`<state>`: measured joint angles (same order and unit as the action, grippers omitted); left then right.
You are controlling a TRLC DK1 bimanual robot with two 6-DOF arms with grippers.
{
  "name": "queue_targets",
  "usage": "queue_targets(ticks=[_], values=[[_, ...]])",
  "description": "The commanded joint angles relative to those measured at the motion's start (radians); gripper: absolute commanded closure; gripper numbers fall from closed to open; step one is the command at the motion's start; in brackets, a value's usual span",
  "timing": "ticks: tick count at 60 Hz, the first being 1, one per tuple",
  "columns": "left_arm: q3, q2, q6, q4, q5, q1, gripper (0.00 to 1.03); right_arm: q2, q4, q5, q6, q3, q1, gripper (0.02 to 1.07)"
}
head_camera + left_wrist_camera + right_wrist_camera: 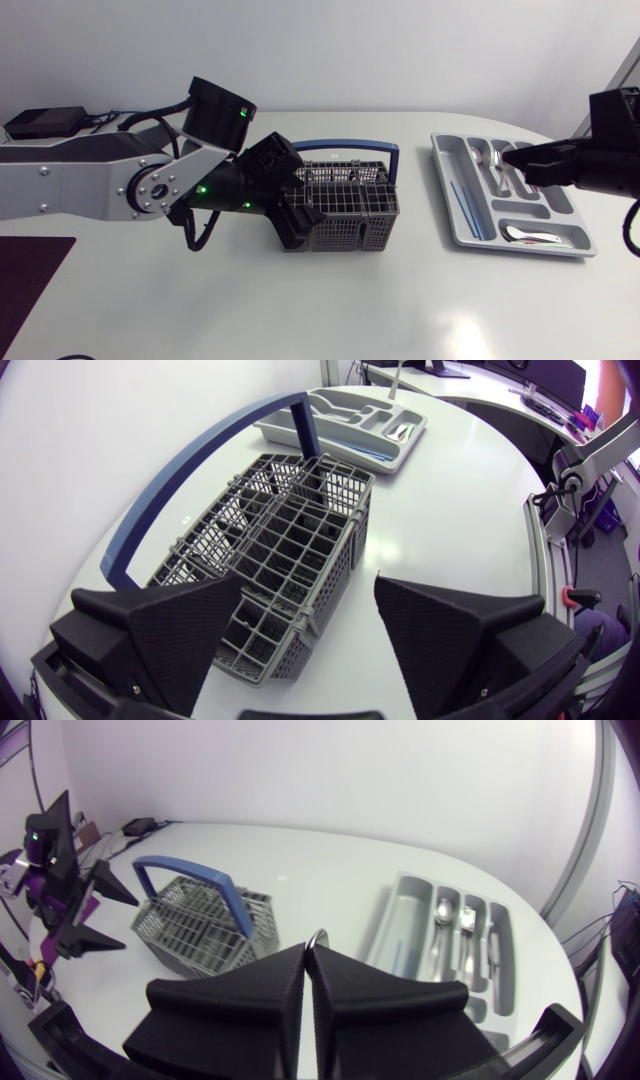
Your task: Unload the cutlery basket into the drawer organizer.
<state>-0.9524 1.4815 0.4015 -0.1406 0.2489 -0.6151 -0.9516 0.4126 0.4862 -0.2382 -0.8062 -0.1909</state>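
Note:
The grey wire cutlery basket with its blue handle stands mid-table; I see no cutlery in its compartments. My left gripper is open at the basket's left end, whose corner lies between the spread fingers without being gripped. The grey drawer organizer lies at the right, holding spoons and a thin blue stick. Above it my right gripper is shut on a piece of cutlery, and a silver tip shows between its fingers.
A dark mat lies at the table's front left corner and a black box with cables at the back left. The right wrist view shows the basket, the organizer and my left arm.

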Motion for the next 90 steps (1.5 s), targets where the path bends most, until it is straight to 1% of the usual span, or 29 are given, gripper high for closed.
queue_targets(ticks=[1, 5, 11, 17, 19, 26, 29, 32, 36, 41, 48, 51, 53, 55, 57, 59, 61, 64, 66, 69, 75, 79, 85, 90], values=[[0.012, -0.023, 0.020, -0.016, -0.005, 0.012, 0.05, -0.029, 0.026, -0.012, -0.139, 0.036, -0.082, 1.02], [0.014, -0.032, 0.022, -0.020, -0.007, 0.012, 0.05, -0.075, 0.014, -0.028, -0.223, 0.050, -0.160, 1.02], [0.017, -0.036, 0.023, -0.027, -0.007, 0.014, 0.05, -0.174, -0.001, -0.020, -0.325, 0.053, -0.251, 1.02], [0.021, -0.041, 0.028, -0.027, -0.007, 0.018, 0.05, -0.262, -0.064, -0.029, -0.378, 0.073, -0.298, 1.02], [0.023, -0.043, 0.030, -0.027, -0.007, 0.023, 0.05, -0.296, -0.080, -0.046, -0.395, 0.078, -0.309, 1.02], [0.026, -0.055, 0.036, -0.033, -0.007, 0.032, 0.05, -0.348, -0.189, -0.124, -0.409, 0.114, -0.311, 1.02], [0.027, -0.056, 0.036, -0.033, -0.007, 0.038, 0.05, -0.365, -0.213, -0.152, -0.414, 0.127, -0.311, 1.02], [0.032, -0.058, 0.036, -0.033, -0.007, 0.040, 0.05, -0.404, -0.287, -0.195, -0.421, 0.147, -0.306, 1.02], [0.033, -0.059, 0.036, -0.033, -0.007, 0.040, 0.05, -0.463, -0.302, -0.216, -0.423, 0.142, -0.306, 1.02], [0.038, -0.067, 0.036, -0.034, -0.007, 0.040, 0.05, -0.504, -0.377, -0.268, -0.424, 0.159, -0.305, 1.02], [0.033, -0.072, 0.037, -0.045, -0.007, 0.040, 0.05, -0.530, -0.394, -0.281, -0.432, 0.159, -0.300, 1.02], [0.029, -0.072, 0.037, -0.050, -0.007, 0.040, 0.05, -0.543, -0.417, -0.302, -0.435, 0.167, -0.292, 1.01], [0.027, -0.073, 0.037, -0.054, -0.008, 0.040, 0.05, -0.546, -0.420, -0.313, -0.435, 0.170, -0.283, 0.98], [0.026, -0.076, 0.037, -0.057, -0.008, 0.041, 0.05, -0.539, -0.423, -0.316, -0.434, 0.173, -0.282, 0.87], [0.026, -0.078, 0.037, -0.059, -0.008, 0.043, 0.05, -0.526, -0.433, -0.316, -0.431, 0.177, -0.280, 0.70], [0.026, -0.084, 0.037, -0.063, -0.010, 0.048, 0.05, -0.509, -0.431, -0.316, -0.429, 0.177, -0.277, 0.58], [0.026, -0.089, 0.037, -0.070, -0.010, 0.051, 0.05, -0.486, -0.425, -0.316, -0.426, 0.176, -0.272, 0.49], [0.027, -0.102, 0.037, -0.082, -0.010, 0.054, 0.05, -0.434, -0.396, -0.314, -0.414, 0.170, -0.262, 0.38], [0.029, -0.113, 0.037, -0.090, -0.010, 0.058, 0.05, -0.398, -0.371, -0.313, -0.406, 0.165, -0.252, 0.33], [0.032, -0.130, 0.037, -0.102, -0.010, 0.067, 0.05, -0.340, -0.324, -0.307, -0.395, 0.157, -0.229, 0.30], [0.046, -0.168, 0.045, -0.120, -0.010, 0.084, 0.05, -0.242, -0.247, -0.298, -0.351, 0.141, -0.162, 0.30], [0.060, -0.188, 0.051, -0.123, -0.010, 0.112, 0.05, -0.190, -0.201, -0.296, -0.314, 0.136, -0.091, 0.30], [0.086, -0.201, 0.066, -0.122, -0.010, 0.160, 0.05, -0.167, -0.166, -0.299, -0.242, 0.134, 0.041, 0.30], [0.110, -0.193, 0.082, -0.113, -0.010, 0.189, 0.05, -0.194, -0.179, -0.316, -0.179, 0.128, 0.148, 0.30]])
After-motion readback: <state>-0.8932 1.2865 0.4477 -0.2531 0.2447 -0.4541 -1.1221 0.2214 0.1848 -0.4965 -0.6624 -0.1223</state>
